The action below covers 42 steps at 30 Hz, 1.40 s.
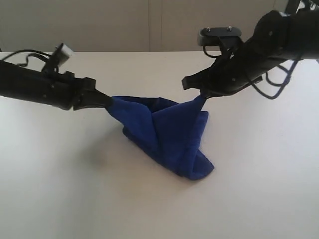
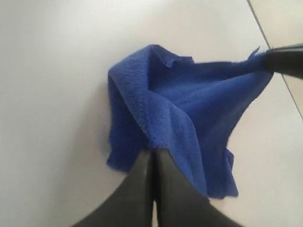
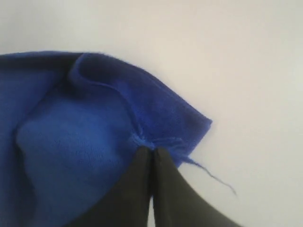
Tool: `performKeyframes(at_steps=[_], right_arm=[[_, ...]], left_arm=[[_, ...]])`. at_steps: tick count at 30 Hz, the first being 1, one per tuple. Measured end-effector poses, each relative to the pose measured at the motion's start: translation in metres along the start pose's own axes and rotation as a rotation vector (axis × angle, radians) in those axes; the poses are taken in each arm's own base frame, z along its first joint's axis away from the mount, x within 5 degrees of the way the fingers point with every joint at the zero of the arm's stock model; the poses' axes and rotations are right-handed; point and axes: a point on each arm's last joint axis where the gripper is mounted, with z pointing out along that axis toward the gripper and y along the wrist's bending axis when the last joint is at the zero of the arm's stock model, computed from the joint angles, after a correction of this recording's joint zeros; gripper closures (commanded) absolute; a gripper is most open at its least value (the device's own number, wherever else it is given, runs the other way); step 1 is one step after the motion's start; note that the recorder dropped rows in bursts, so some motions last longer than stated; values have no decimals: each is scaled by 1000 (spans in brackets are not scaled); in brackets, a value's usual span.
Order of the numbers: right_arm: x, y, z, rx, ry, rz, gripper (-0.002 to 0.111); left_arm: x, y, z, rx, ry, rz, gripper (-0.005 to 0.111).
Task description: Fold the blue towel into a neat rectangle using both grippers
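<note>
Left gripper (image 1: 106,102) and right gripper (image 1: 203,95) each pinched tight on a blue towel (image 1: 167,134) corner, bulk sagging onto the white table (image 1: 264,194) between them; likely best to draw the corners apart evenly, cloth taut.

blue towel (image 1: 169,134) – deep royal blue, plain | table (image 1: 60,189) – white
</note>
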Motion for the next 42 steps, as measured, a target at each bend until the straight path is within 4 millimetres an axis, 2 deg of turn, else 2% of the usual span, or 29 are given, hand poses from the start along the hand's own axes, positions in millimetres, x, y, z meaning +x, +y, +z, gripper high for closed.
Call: performKeyframes(at_steps=[2,3,6,7,8,14,19,24,30,33,36,40,42], right_arm=[[-1,-1,-18,41,4,-44,108],[-1,-4,-40,102,10,-94,108],[-1,-8,-76,191,-5,-148,108],[0,-9,-88,216,-15,-158,108],[2,-9,-112,246,-35,-168,108],[20,-5,-186,286,-107,-156,108],[45,-2,-240,303,-147,-136,108],[83,1,-300,306,-260,-103,108],[137,3,-357,296,-425,-58,108],[159,4,-376,288,-506,-44,108],[166,3,-381,294,-527,-30,108],[149,-1,-366,334,-459,-16,108],[135,-4,-344,357,-384,-8,108]], left_arm=[[-4,-7,-27,-37,24,47,107],[-5,-13,-54,-104,53,95,107],[-5,-27,-89,-219,83,178,107],[-5,-35,-100,-252,84,211,107],[-4,-56,-120,-294,66,282,107],[8,-115,-166,-356,-17,421,107],[32,-140,-198,-502,17,449,107],[62,-173,-229,-605,-21,469,107],[101,-207,-257,-672,-123,453,107],[115,-216,-265,-697,-168,434,107],[117,-218,-267,-701,-191,407,107],[101,-205,-260,-709,-173,338,107],[85,-190,-251,-709,-141,299,107]])
